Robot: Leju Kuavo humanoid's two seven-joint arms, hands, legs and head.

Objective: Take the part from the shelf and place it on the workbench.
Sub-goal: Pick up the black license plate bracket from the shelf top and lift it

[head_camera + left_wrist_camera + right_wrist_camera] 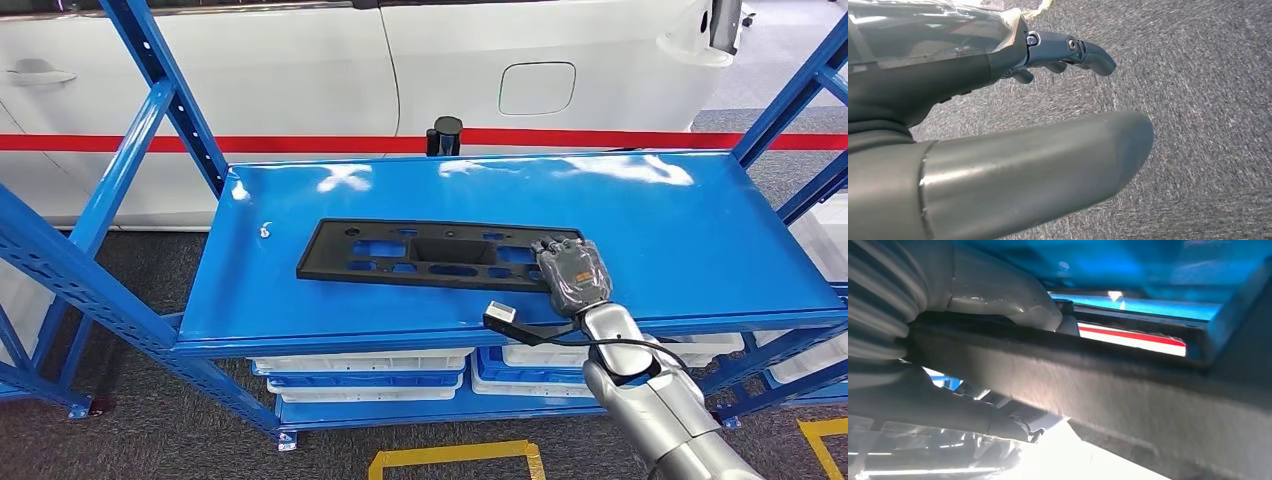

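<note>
A long flat black part [420, 255] with several cut-outs lies on the blue shelf top [650, 215], about in the middle. My right hand [572, 272] reaches over the shelf's front edge and sits on the part's right end. In the right wrist view the part's edge [1128, 390] runs between the pale thumb [1008, 295] on one side and the dark fingers [948, 412] on the other, so the hand grips it. My left hand [948, 80] hangs over grey carpet with fingers [1068, 50] stretched out, thumb apart, holding nothing.
Blue uprights frame the shelf at left [150, 110] and right [790, 100]. White bins [360, 365] fill the level below. A white car [300, 70] stands behind a red barrier belt, and a black post [445, 135]. A yellow floor marking [455, 458] lies in front.
</note>
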